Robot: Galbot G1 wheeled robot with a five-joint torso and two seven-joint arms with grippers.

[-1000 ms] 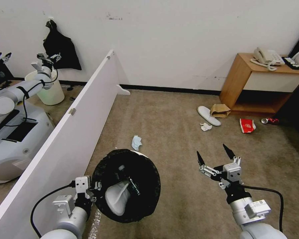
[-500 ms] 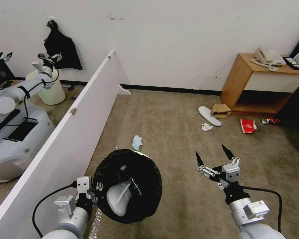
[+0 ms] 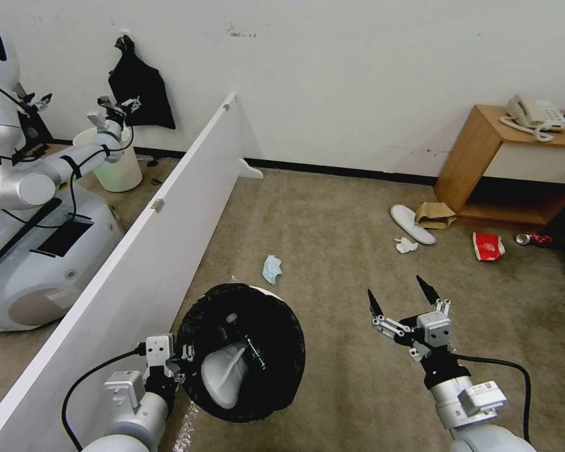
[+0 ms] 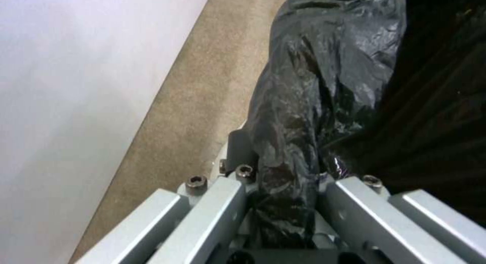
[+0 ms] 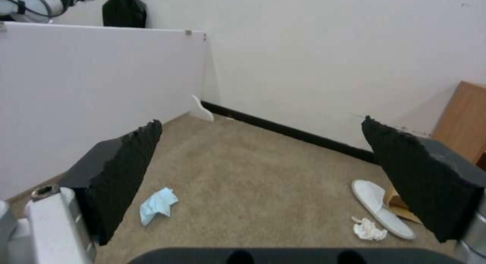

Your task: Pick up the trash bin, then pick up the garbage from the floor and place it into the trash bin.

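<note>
The trash bin [image 3: 284,317], lined with a black bag, hangs tilted above the carpet at lower left. My left gripper [image 3: 173,364] is shut on its bagged rim [image 4: 314,85], seen close in the left wrist view. A white slipper [image 3: 223,375] and a bottle [image 3: 245,342] lie inside. My right gripper [image 3: 398,298] hovers open over bare carpet, right of the bin. Garbage on the floor: a light-blue tissue [image 3: 271,269] just beyond the bin, and farther right a white slipper [image 3: 412,224], brown paper bag [image 3: 434,215], white tissue [image 3: 406,245], red cup [image 3: 487,245] and red can [image 3: 533,239].
A long white partition board [image 3: 144,251] runs along my left. Behind it stand another robot [image 3: 31,220] and a pale bucket [image 3: 116,166]. A wooden nightstand [image 3: 515,169] with a phone [image 3: 533,113] stands against the wall at right.
The whole picture has shifted right, so the camera has turned left. Both arms keep their pose, the bin stays in the left gripper, and the litter lies where it was.
</note>
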